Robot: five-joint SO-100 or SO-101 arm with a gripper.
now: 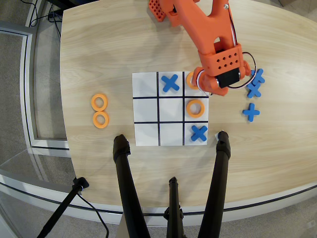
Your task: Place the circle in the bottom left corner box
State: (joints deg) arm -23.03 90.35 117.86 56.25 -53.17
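The white 3x3 board [146, 89] lies in the middle of the table. Its bottom left corner cell [146, 134] in the overhead view is blank. One orange ring [195, 108] lies in the right middle cell. Another ring [189, 79] sits in the top right cell, partly hidden under my gripper [200, 84]. The orange arm covers the fingers, so I cannot tell whether they are open or shut on this ring. Two more orange rings [99, 102] [100, 119] lie on the table left of the board.
Blue crosses sit in the top middle cell [170, 83] and the bottom right cell [198, 133]. Three spare blue crosses [251, 112] lie right of the board. Black tripod legs [124, 173] [221, 163] rise over the table's near edge below the board.
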